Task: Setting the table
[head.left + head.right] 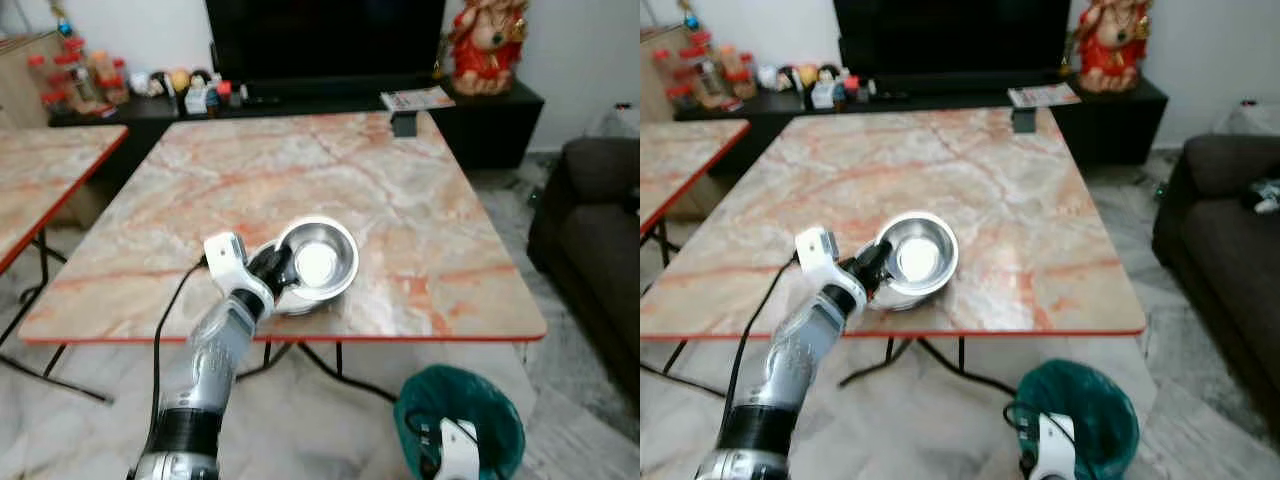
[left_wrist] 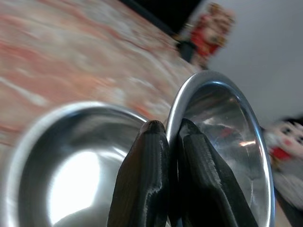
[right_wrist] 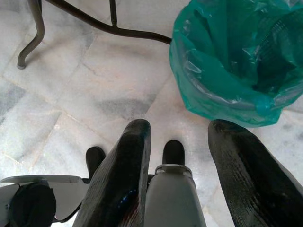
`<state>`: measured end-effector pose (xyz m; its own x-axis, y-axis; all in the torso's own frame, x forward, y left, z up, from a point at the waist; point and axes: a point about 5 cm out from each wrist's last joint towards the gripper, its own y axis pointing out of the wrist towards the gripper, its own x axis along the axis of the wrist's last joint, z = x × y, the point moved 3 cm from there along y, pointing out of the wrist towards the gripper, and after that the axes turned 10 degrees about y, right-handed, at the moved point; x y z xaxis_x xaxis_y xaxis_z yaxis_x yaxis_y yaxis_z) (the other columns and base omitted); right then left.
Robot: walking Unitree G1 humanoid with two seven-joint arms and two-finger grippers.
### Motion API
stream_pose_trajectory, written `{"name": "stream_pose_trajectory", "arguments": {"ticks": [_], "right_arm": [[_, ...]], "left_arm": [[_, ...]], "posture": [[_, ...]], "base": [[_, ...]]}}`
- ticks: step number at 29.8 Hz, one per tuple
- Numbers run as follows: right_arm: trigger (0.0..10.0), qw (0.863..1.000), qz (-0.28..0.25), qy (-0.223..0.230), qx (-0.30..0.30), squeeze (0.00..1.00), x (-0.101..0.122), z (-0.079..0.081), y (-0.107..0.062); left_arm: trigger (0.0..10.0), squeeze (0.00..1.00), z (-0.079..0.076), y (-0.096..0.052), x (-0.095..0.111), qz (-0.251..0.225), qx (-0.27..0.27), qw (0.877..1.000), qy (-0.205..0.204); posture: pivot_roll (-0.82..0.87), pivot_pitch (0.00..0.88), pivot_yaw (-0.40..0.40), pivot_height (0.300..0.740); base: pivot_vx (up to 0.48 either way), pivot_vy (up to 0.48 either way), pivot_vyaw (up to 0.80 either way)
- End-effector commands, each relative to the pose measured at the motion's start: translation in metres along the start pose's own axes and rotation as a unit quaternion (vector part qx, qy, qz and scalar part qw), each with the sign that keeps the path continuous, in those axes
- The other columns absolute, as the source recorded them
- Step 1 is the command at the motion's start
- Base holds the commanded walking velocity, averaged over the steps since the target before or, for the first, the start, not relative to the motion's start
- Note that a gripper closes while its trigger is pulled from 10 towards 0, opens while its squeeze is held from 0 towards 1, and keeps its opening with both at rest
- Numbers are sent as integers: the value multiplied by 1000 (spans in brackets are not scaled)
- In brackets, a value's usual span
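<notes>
Steel bowls are what we're looking at, near the front edge of the marble-pattern surface, a bit left of the middle. From the left wrist view we can make out two of them: one lying flat and a second one held tilted in the air over it. Our left tool is clenched on the rim of that tilted bowl, one black finger on the outside and the other on the inside. In the head views the silver left arm reaches up from below the surface's front edge, with a black cable hanging off it. Our right tool hangs low over the marble floor with its fingers spread apart and nothing between them, right next to a bin lined with a green bag. Further out, a small dark object sits at the far edge of the surface, a dark sofa is off to the right, a second similar table is on the left, and at the back there's a low black cabinet with a TV, a red and gold statue and assorted small clutter.
</notes>
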<state>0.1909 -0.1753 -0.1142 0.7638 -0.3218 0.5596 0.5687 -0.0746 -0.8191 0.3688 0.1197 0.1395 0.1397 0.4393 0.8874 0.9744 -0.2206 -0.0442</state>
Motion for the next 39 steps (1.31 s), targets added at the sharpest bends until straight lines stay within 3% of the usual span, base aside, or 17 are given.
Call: {"name": "stream_pose_trajectory", "arguments": {"ticks": [1, 6, 11, 16, 23, 31, 39], "right_arm": [[10000, 1000, -4, 7, -1, 0, 2, 2, 0], [10000, 1000, -1, 6, 1, 0, -1, 3, 0], [10000, 1000, 2, 6, 0, 0, -3, 2, 0], [10000, 1000, 2, 5, 0, 0, -4, 2, -1], [10000, 1000, 3, 11, 0, 0, -5, 3, -1], [10000, 1000, 3, 14, -2, 0, -5, 3, -1], [10000, 1000, 4, 14, 1, 0, -6, 4, -1]], "left_arm": [[10000, 0, 10, 0, 1, -1, 28, 1000, -9], [10000, 0, 15, 2, 1, 4, 43, 999, -11], [10000, 0, 7, 3, -12, 63, 20, 998, -14], [10000, 0, 5, 7, -4, 56, 30, 997, -46], [10000, 0, 8, 14, 7, 49, 49, 997, -47], [10000, 0, 14, 13, -15, 116, 75, 989, -48], [10000, 0, 18, 10, -24, 139, 89, 985, -47]], "posture": [[69, 0, 65, 740], [71, 0, 64, 740], [79, 0, 64, 740], [76, 0, 70, 740], [70, 0, 76, 740], [63, 0, 80, 740], [67, 0, 80, 740]], "base": [[0, 0, 0], [0, 0, 0], [0, 0, 0], [0, 0, 0], [0, 0, 0], [0, 0, 0], [0, 0, 0]]}}
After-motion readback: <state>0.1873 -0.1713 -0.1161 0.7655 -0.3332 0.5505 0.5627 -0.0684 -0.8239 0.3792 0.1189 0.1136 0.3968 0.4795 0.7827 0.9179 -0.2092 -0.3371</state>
